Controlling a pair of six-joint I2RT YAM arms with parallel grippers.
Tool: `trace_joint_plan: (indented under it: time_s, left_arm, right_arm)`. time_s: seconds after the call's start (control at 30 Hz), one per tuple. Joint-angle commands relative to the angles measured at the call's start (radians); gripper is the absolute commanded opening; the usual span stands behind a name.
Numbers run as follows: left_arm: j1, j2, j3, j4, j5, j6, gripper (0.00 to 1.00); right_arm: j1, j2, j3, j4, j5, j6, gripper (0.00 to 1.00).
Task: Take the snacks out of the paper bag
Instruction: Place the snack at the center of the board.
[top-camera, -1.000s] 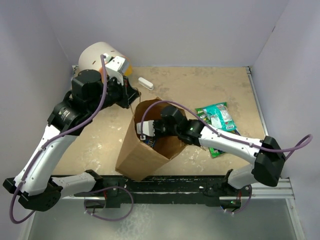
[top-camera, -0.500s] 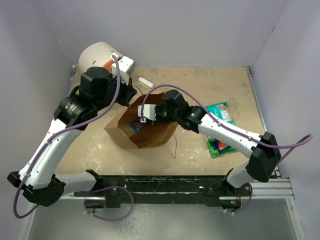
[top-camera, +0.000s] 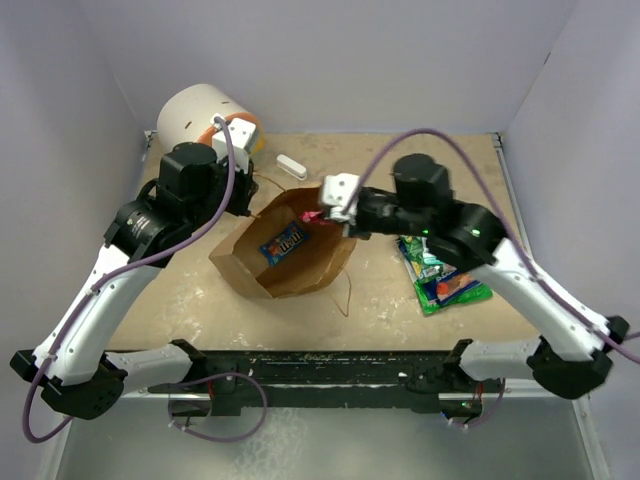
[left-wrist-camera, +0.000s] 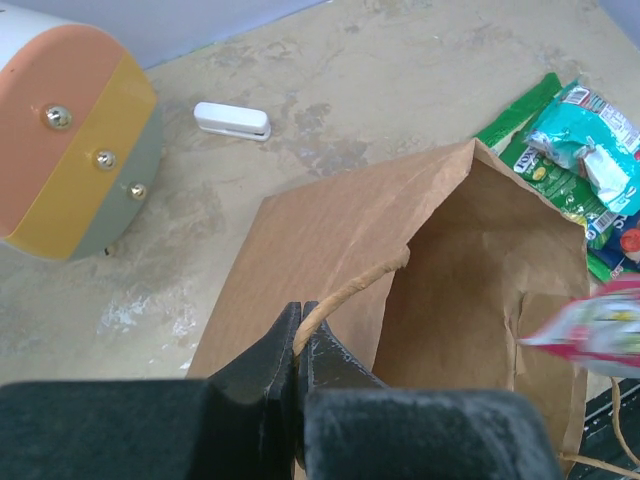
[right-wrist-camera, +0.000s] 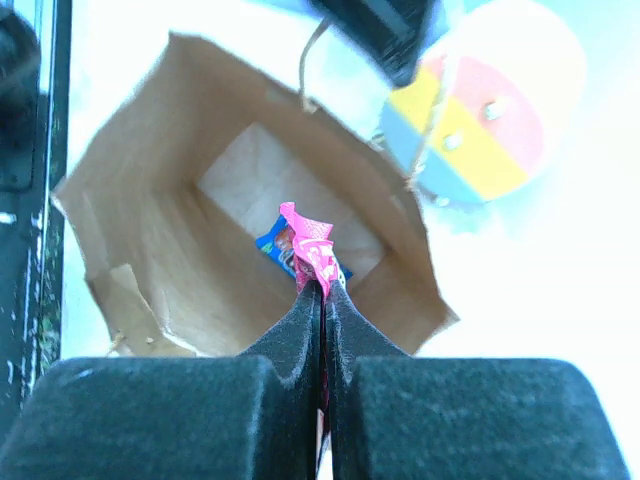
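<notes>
Beige desk (top-camera: 350, 160), brown paper bag (top-camera: 245, 262) tipped over at centre, left fingers (left-wrist-camera: 290, 325) closed on its twisted handle (left-wrist-camera: 350, 290), right fingers (right-wrist-camera: 312, 310) clamped on pink packet (right-wrist-camera: 308, 236) above the bag mouth, blue packet (top-camera: 283, 242) inside, green snacks (top-camera: 440, 272) lying at right.

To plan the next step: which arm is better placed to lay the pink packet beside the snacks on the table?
Right. The right pincer is shut on the pink packet, and the snack pile lies on its side. The left pincer holds the handle of the paper bag.
</notes>
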Motion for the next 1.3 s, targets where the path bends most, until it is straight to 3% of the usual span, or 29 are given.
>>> trace_joint_plan:
  time_s: [0.0,0.2,0.27,0.47,0.63,0.97,1.27]
  left_arm:
    - [0.005,-0.009,0.004,0.036,-0.024,-0.016,0.00]
    - [0.005,-0.015,0.008,0.031,-0.011,0.003,0.00]
    - [0.005,-0.025,0.004,0.030,-0.004,0.008,0.00]
    - [0.005,-0.058,0.001,0.033,0.031,0.019,0.00]
    - [0.005,-0.075,-0.020,0.041,0.057,0.016,0.00]
    - [0.005,-0.083,-0.031,0.050,0.102,-0.017,0.00]
    - [0.005,-0.071,-0.018,0.056,0.113,-0.029,0.00]
  right_arm:
    - [0.003,-0.134,0.069,-0.052,0.139,0.161,0.00]
    - [-0.009,-0.255,-0.093,0.011,0.680,0.168,0.00]
    - [-0.058,-0.264,-0.154,0.025,0.789,0.170,0.00]
    - [-0.334,-0.214,-0.332,-0.033,0.729,0.166,0.00]
    - [-0.472,-0.153,-0.504,0.009,0.771,0.127,0.00]
    - [-0.529,-0.085,-0.638,0.194,0.870,0.078,0.00]
    - [-0.529,-0.077,-0.638,0.155,0.802,0.085,0.00]
